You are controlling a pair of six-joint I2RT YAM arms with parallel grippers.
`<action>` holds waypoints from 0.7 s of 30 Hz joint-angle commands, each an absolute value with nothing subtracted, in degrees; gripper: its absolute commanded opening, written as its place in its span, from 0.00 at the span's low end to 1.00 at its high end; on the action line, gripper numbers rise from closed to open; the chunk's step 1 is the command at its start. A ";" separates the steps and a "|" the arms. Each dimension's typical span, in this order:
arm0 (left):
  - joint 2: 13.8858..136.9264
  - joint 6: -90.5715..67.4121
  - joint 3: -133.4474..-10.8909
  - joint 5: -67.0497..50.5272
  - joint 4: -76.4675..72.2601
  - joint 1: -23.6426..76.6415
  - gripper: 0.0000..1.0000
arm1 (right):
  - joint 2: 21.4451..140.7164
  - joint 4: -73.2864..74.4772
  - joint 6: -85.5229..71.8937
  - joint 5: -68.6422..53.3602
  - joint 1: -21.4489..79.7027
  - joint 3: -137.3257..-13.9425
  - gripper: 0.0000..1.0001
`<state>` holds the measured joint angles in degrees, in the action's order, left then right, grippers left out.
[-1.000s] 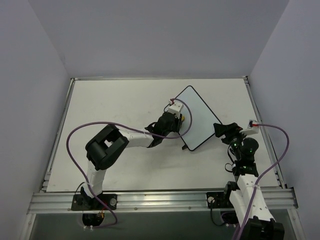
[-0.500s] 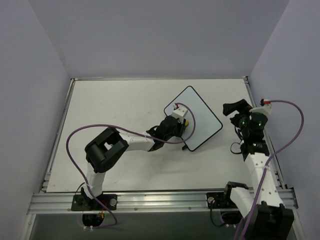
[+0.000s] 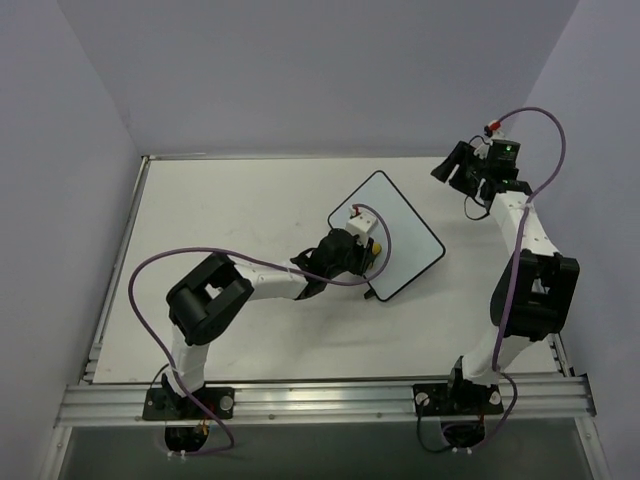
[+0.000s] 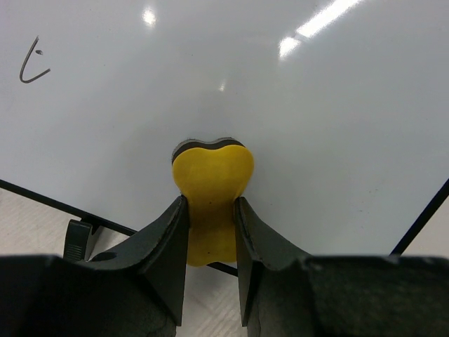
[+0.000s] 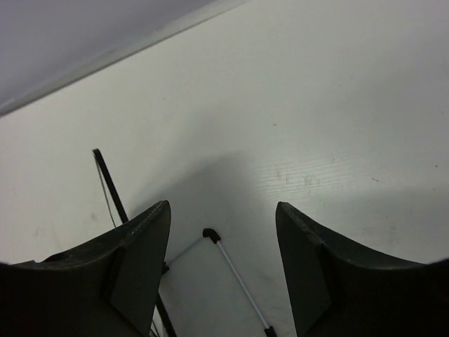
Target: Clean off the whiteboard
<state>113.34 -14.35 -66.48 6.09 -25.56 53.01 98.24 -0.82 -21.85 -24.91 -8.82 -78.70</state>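
The whiteboard (image 3: 405, 225) lies tilted at the table's middle right, white with a thin black frame. My left gripper (image 3: 368, 246) is shut on the yellow bone-shaped sponge (image 3: 375, 248) and presses it onto the board near its near-left edge. In the left wrist view the sponge (image 4: 212, 175) sits between my fingers (image 4: 167, 246) on the board (image 4: 316, 105), and a small dark pen mark (image 4: 31, 67) remains at the upper left. My right gripper (image 3: 452, 165) is open and empty, raised at the far right beyond the board. The right wrist view shows part of the board's stand (image 5: 209, 234) between its open jaws.
The white table (image 3: 230, 210) spreads to the left of the board, with metal rails along its edges. Grey walls close in the back and both sides. Purple cables loop from both arms. A thin dark line (image 5: 105, 182) runs at the left in the right wrist view.
My right arm has swung from beside the board's right edge up and back to the far right corner. My left gripper has shifted the sponge slightly on the board.
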 commanded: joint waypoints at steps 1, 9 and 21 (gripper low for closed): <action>110.74 -14.50 -69.43 3.17 -25.49 52.12 0.02 | 102.12 4.22 -14.68 -32.77 -8.26 -82.70 0.57; 110.57 -14.41 -71.10 0.27 -23.64 49.13 0.02 | 104.50 -1.31 -13.54 -43.24 -7.03 -81.83 0.57; 111.18 -14.41 -72.95 -1.84 -22.85 46.67 0.02 | 106.26 -0.18 -10.37 -42.80 -2.81 -82.71 0.57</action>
<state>113.10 -14.39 -70.00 -0.10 -22.31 47.20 106.34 -0.97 -13.15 -41.63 -3.73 -80.84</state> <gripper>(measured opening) 0.364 0.575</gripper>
